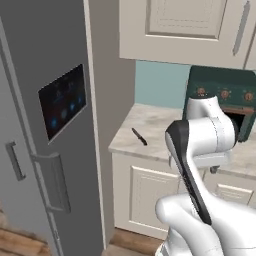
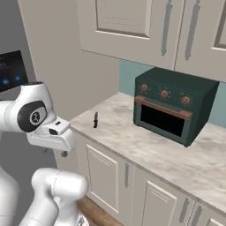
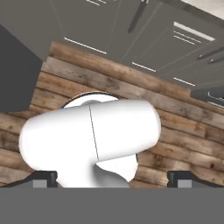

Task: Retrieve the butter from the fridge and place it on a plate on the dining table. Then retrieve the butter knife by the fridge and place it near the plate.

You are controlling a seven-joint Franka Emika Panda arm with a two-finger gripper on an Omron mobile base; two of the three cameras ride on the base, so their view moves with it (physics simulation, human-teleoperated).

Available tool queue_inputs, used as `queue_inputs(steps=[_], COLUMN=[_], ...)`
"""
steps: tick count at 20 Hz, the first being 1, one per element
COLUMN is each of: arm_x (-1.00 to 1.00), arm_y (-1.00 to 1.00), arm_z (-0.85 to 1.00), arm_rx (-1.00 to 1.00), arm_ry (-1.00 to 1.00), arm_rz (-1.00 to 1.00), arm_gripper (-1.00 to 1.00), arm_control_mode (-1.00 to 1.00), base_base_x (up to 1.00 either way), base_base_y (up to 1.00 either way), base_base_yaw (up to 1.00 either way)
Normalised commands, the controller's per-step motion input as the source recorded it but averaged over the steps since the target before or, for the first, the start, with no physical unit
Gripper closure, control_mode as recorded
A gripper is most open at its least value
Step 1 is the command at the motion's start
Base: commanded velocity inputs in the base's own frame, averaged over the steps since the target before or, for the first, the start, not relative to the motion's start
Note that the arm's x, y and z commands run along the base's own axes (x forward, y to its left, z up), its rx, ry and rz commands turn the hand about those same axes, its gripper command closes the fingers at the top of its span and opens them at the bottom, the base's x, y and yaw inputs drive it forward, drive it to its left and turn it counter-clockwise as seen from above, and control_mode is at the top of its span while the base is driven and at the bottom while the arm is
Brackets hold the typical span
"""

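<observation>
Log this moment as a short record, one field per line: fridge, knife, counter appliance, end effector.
fridge: the fridge stands left of the counter, doors shut, dark panel with blue lights on the door
butter knife: the butter knife lies on the counter near the fridge end, untouched
appliance: a dark green toaster oven stands further along the counter under the wall cabinets
end effector: the end effector points down at the wooden floor, tips apart, nothing between them
butter: not found

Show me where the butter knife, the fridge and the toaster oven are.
butter knife (image 1: 139,136): left base view, middle of the knife.
fridge (image 1: 60,45): left base view, bare door above the dark panel.
toaster oven (image 2: 167,120): right base view, dark glass door.
</observation>
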Motion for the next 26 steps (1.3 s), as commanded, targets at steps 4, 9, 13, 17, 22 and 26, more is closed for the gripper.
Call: queue_inputs(steps=[4, 9, 13, 17, 22, 26], arm_x=[0.0, 0.0, 0.0, 0.0, 0.0, 0.0], arm_y=[0.0, 0.0, 0.0, 0.0, 0.0, 0.0], arm_z=[0.0, 0.0, 0.0, 0.0, 0.0, 0.0], arm_rx=[0.0, 0.0, 0.0, 0.0, 0.0, 0.0], arm_ry=[0.0, 0.0, 0.0, 0.0, 0.0, 0.0], arm_rz=[0.0, 0.0, 0.0, 0.0, 0.0, 0.0], arm_gripper=[-1.0, -1.0, -1.0, -1.0, -1.0, -1.0], arm_control_mode=[1.0, 1.0, 1.0, 1.0, 1.0, 1.0], base_base_x=[0.74, 0.53, 0.45, 0.47, 0.43, 0.33], base_base_y=[-0.14, -0.07, 0.0, 0.07, 0.29, 0.4], base_base_yaw=[0.0, 0.0, 0.0, 0.0, 0.0, 0.0])
